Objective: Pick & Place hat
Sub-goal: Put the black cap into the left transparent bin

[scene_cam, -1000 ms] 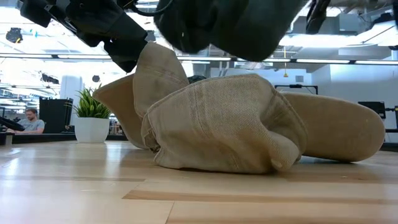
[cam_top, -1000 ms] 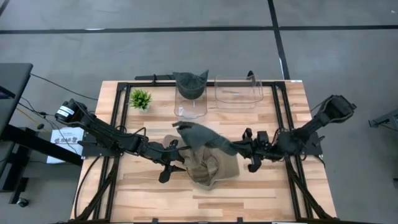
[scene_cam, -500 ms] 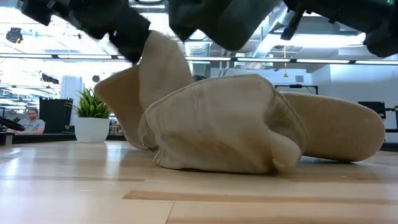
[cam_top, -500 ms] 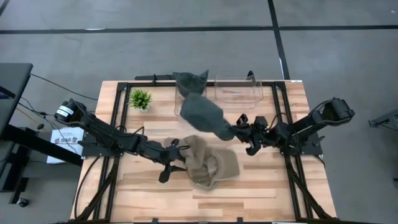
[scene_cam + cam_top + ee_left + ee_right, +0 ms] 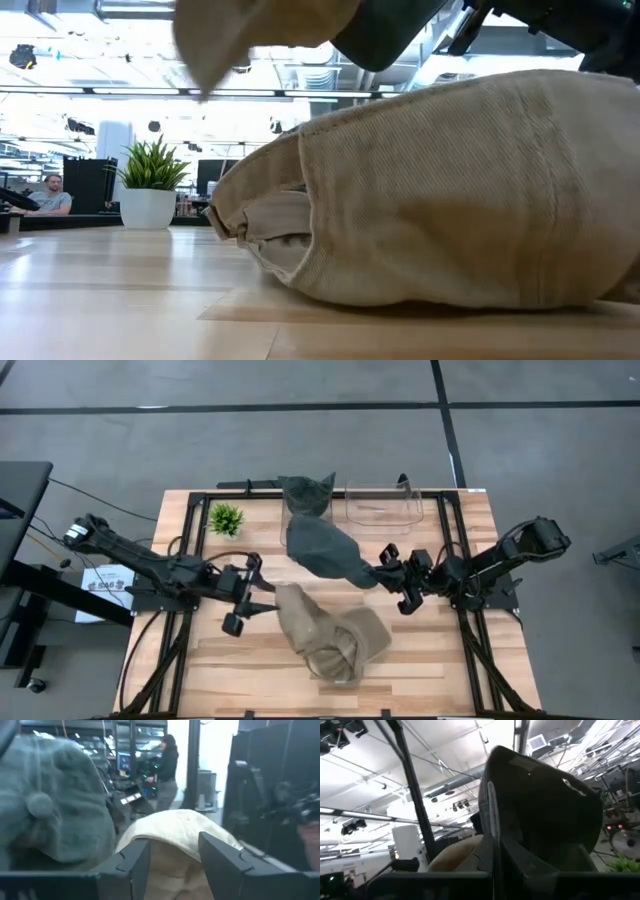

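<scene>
Several hats: since a moment ago the left gripper (image 5: 243,603) has lifted a tan hat (image 5: 330,635) between its fingers. It now hangs above the table. The right gripper (image 5: 385,572), clenched, holds the green hat (image 5: 322,547) aloft.

Two black jointed robot arms, one at each side of the desk

The left black arm (image 5: 150,568) and the right black arm (image 5: 500,560) are built of slim matte links with bulkier rounded joints and thin black cables alongside. The left claw (image 5: 240,600) ends in two flat, angular black fingers (image 5: 220,865); the right claw (image 5: 398,582) is equally dark and blocky.
</scene>
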